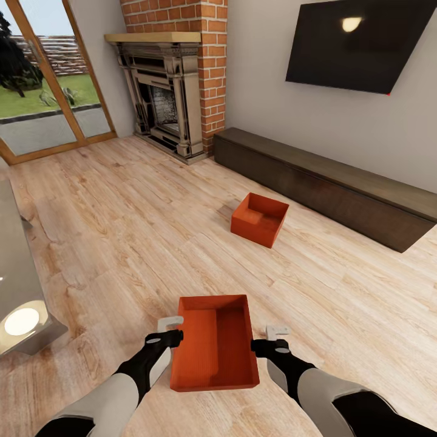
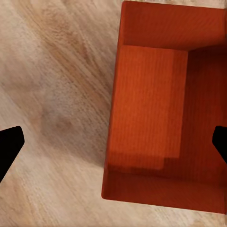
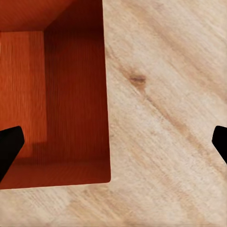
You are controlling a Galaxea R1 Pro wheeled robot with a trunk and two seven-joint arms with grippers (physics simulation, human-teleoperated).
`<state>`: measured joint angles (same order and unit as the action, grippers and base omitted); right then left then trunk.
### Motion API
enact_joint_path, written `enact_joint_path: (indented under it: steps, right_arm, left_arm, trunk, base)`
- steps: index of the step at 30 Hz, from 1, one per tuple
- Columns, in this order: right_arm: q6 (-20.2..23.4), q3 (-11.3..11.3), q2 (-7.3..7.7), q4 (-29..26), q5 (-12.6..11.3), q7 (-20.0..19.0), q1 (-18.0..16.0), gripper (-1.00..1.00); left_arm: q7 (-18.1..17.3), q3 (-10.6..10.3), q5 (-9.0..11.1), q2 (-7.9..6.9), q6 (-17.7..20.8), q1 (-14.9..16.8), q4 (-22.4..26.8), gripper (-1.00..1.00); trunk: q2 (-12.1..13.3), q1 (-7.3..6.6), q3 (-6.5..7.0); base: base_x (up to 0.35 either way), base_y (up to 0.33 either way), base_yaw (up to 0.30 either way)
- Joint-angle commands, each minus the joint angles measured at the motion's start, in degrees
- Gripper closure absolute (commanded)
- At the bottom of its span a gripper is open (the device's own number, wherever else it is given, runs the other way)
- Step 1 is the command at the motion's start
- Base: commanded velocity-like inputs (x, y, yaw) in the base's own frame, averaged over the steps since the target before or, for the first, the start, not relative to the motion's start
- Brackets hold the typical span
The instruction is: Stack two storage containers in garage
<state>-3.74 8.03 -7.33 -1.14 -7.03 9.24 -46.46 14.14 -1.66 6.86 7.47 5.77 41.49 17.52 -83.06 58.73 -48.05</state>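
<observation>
Near container betw. both pincers, left pincer & right pincer spread, seemingly straddling its walls, 2nd container by bench

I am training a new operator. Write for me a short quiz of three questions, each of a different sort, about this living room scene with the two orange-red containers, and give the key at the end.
1. True or false: the near container lies on the wood floor between the left gripper and the right gripper.
2. Multiple choice: the far container lies closest to which thing? A) the glass doors B) the dark bench C) the fireplace
3. Fill in: in both wrist views the fingers stand wide apart, one on each side of a container wall, so both grippers are ____.

Key: 1 true; 2 B; 3 open.
</observation>
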Motion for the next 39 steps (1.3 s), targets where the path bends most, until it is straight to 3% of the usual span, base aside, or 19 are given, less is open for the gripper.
enact_joint_path:
  steps: [1, 39]
  right_arm:
    - [-0.22, 0.49, 0.01, 0.08, -0.61, 0.08, -0.04, -1.00]
    - [-0.31, 0.58, -0.32, 0.09, -0.53, 0.08, -0.04, -1.00]
  left_arm:
    - [0.27, -0.19, 0.58, 0.13, 0.20, 0.00, 0.14, -1.00]
    - [1.43, -0.28, 0.34, 0.18, 0.29, 0.00, -1.08, -1.00]
  trunk:
    - [-0.02, 0.00, -0.04]
    - [-0.42, 0.22, -0.22]
  base:
    - [0.000, 0.000, 0.000]
    - [0.000, 0.000, 0.000]
